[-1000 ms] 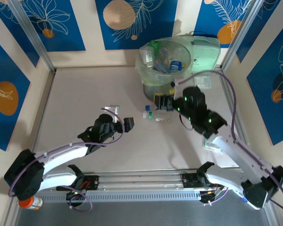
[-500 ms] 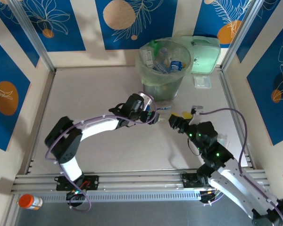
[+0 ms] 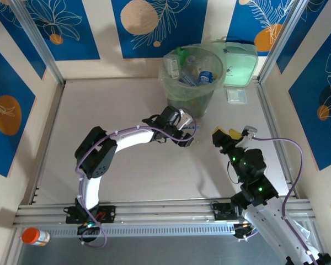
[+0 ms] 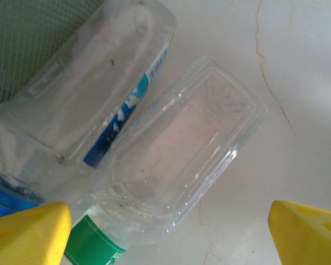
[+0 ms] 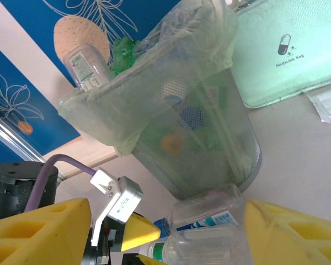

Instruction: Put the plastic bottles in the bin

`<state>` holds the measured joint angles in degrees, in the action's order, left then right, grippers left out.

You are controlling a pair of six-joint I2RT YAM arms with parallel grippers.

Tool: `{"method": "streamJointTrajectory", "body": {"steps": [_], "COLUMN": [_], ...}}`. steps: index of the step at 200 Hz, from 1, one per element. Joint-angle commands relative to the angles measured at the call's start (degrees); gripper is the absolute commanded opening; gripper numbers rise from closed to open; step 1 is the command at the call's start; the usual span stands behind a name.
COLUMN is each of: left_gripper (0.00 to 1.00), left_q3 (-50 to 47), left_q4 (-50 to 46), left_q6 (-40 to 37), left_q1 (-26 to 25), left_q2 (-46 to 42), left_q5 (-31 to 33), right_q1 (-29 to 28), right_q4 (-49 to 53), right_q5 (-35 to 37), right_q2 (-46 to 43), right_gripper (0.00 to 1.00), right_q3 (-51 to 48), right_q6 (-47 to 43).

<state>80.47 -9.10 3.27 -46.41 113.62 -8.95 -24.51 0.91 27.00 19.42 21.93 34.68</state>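
**A:** Where are the bottles that are left?

**B:** 2 lie on the desk. A clear plastic bottle with a blue label rests against the foot of the round grey-green mesh bin lined with a pale green bag, near the desk's far edge. A clear plastic bottle with a green cap touches it on the side away from the bin. More bottles sit inside the bin.

**A:** How do they lie to the tools?

**B:** They lie side by side, with their long axes slanting across the line between the left tool's yellow fingers. That tool hovers right over them, spread wide and holding nothing.

**A:** And the other?

**B:** The right tool stands off toward the desk's right edge, jaws apart and empty. The left arm is nearer. I judge its wrist must turn until the fingers straddle 1 bottle across its width.
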Motion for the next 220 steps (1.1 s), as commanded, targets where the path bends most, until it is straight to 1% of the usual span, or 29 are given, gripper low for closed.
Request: {"method": "streamJointTrajectory", "body": {"steps": [1, 34, 49, 83, 103, 125, 139, 147, 173, 198, 220], "left_gripper": [0.92, 0.93, 0.93, 0.92, 0.91, 0.86, 0.80, 0.78, 0.76, 0.67, 0.66], "left_q3": [2.72, 6.18, 7.34, 7.78, 7.39, 6.90, 7.31, 7.73, 8.20, 8.19, 7.57], "left_q4": [-4.04, -6.91, -7.79, -8.80, -9.62, -9.77, -10.47, -10.99, -11.31, -11.38, -11.10], "left_q6": [-3.88, -6.16, -6.21, -6.21, -5.67, -4.87, -4.69, -4.72, -5.50, -6.29, -6.69], "left_q1": [-0.19, -0.17, -0.21, -0.65, -1.04, -1.73, -2.10, -2.43, -3.13, -3.66, -3.77], "left_q2": [1.98, 4.59, 5.77, 6.14, 5.88, 5.30, 5.67, 6.02, 7.34, 8.52, 8.98], "left_q5": [1.01, 2.61, 1.70, 2.07, 0.49, 0.10, 0.08, 0.36, 3.60, 6.66, 8.72], "right_q1": [1.43, 3.01, 3.46, 3.86, 4.03, 4.03, 4.03, 4.12, 4.17, 4.21, 4.29], "right_q4": [-0.84, -1.72, -1.78, -2.66, -3.09, -3.35, -3.53, -3.63, -4.29, -4.59, -4.84], "right_q5": [-2.48, -4.64, -5.36, -6.70, -7.28, -7.65, -7.67, -7.56, -7.94, -8.02, -8.32], "right_q2": [-0.34, 0.20, 0.73, 2.08, 2.82, 3.25, 3.30, 3.34, 3.69, 4.56, 5.04], "right_gripper": [0.74, 0.74, 0.74, 0.74, 0.74, 0.74, 0.74, 0.74, 0.74, 0.74, 0.74], "right_q3": [-0.49, -1.10, -1.10, -1.10, -1.04, -1.15, -1.28, -1.37, -1.63, -1.63, -1.63], "right_q6": [2.23, 3.05, 3.46, 3.81, 3.99, 4.26, 4.26, 4.34, 4.44, 4.59, 4.61]}}
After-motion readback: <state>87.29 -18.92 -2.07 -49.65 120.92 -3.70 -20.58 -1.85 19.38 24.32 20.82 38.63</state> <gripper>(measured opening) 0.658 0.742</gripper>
